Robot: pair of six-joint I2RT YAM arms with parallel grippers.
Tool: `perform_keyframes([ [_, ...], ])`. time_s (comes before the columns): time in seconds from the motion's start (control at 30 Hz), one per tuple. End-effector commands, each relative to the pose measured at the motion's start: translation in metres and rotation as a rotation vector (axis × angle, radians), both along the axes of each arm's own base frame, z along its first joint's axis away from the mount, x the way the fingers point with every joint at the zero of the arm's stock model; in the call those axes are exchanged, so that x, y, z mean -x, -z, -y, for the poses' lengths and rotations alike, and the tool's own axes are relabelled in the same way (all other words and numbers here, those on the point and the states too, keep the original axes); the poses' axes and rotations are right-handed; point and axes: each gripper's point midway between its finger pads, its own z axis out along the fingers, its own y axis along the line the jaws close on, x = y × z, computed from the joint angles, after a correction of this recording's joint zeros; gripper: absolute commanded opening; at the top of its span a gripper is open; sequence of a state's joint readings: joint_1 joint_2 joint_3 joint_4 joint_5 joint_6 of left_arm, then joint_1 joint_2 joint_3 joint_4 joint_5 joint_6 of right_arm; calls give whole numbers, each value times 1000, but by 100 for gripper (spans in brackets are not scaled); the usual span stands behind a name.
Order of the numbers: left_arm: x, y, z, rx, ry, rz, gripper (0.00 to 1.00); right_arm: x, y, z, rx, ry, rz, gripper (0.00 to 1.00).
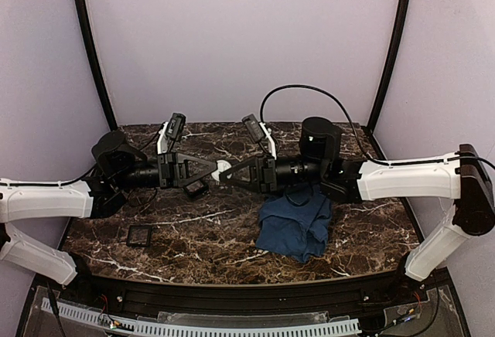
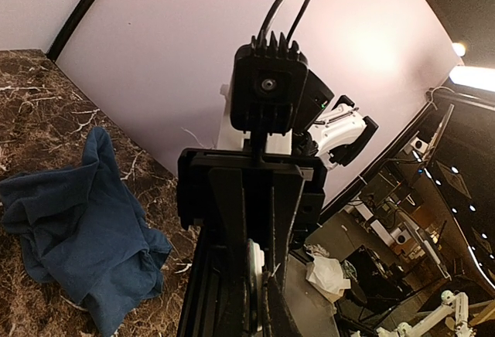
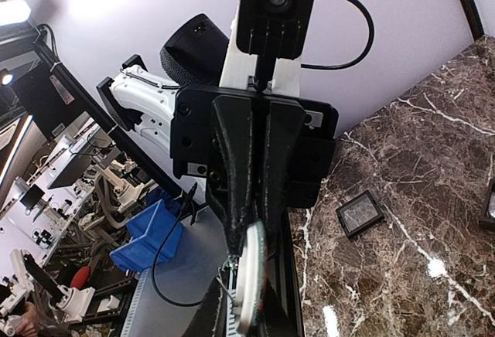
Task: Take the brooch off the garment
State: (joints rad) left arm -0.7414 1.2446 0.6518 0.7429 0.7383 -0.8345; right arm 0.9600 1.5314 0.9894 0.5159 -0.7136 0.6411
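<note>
My two grippers meet tip to tip above the middle of the table. Between them is the brooch [image 1: 223, 171], a small whitish disc seen edge-on in both wrist views [image 2: 257, 271] [image 3: 252, 275]. My left gripper [image 1: 216, 171] [image 2: 263, 294] is shut on it from the left. My right gripper [image 1: 231, 176] [image 3: 251, 310] comes in from the right, its fingers closed against the disc's two faces. The garment [image 1: 294, 225] [image 2: 69, 229], a crumpled blue cloth, lies on the table under the right arm, apart from the brooch.
One small black square tray [image 1: 140, 235] [image 3: 360, 213] lies at the front left of the marble table [image 1: 201, 236], and another [image 1: 196, 190] sits under the left gripper. A black cable [image 1: 309, 90] loops above the right arm.
</note>
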Motion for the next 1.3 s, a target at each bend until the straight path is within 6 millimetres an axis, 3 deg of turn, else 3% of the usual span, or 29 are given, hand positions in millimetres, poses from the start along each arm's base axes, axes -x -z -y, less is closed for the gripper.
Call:
perform_keyframes([
  [0.0, 3, -2, -1, 15, 15, 21, 1, 1, -14, -5, -42, -8, 19, 10],
  [0.37, 6, -4, 1, 20, 37, 24, 1, -4, -4, -9, -7, 3, -28, 0],
  [0.73, 8, -2, 4, 11, 49, 27, 1, -23, 25, -18, 106, 74, -122, 0],
  [1.27, 10, -3, 4, 6, 54, 36, 1, -56, 72, -8, 204, 161, -349, 0],
])
